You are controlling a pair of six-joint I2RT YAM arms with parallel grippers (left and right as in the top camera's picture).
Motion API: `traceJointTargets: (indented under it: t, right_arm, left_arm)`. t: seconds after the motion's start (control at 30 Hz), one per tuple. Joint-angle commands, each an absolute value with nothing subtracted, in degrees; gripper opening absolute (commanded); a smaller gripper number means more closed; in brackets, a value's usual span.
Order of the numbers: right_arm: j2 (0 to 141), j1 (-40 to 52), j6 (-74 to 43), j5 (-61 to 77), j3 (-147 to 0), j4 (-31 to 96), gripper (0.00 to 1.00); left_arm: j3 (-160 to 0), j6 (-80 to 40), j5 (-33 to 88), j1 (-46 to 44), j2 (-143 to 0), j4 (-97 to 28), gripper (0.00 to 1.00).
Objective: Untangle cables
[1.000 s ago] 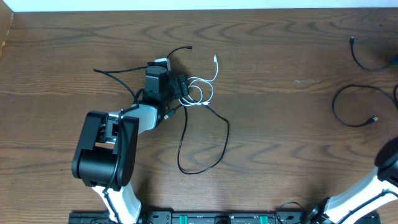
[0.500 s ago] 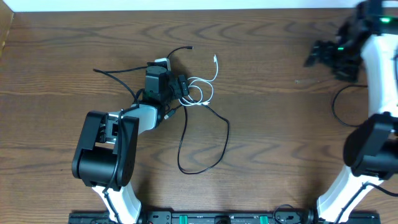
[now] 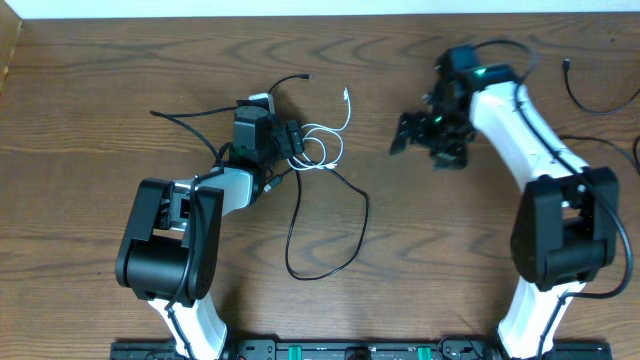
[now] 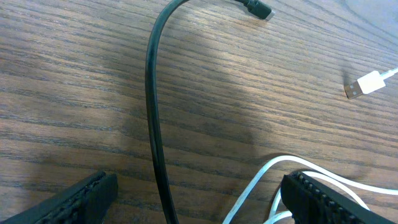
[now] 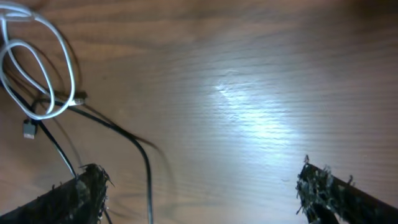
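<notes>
The worktop [image 3: 450, 250] is bare and wide open in the middle, from the cable tangle [image 3: 318, 150] across to the right end effector [image 3: 420, 140]. That one hangs with its fingers spread over plain wood. Leftward, the tangle blocks the way, and a big black cable loop [image 3: 366, 212] lies just below it. The left end effector [image 3: 275, 120] sits in the tangle, spread wide, with a black cable [image 4: 152, 112] running between its fingers. Another black cord [image 3: 574, 95] lies at the far right edge.
</notes>
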State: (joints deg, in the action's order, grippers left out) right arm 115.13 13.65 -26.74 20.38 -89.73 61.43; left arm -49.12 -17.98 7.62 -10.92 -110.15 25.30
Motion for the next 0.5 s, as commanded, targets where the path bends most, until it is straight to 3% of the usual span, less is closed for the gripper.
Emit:
traceJointTargets:
  t: [0.0, 0.4, 0.47]
  right_arm:
    - [115.46, 18.57, -32.40, 21.52, -85.78, 58.59, 0.94]
    - [115.46, 30.89, -38.54, 22.98, -79.83, 51.79, 0.92]
    - [115.46, 32.34, -39.81, 21.91, -79.83, 51.66, 0.84]
  left_arm:
    - [-48.99, -17.89, 8.56, -10.72, -110.37, 24.23, 0.89]
    - [-48.99, -17.91, 8.56, -10.72, -110.37, 24.23, 0.89]
    - [-48.99, -17.89, 8.56, -10.72, -110.37, 24.23, 0.90]
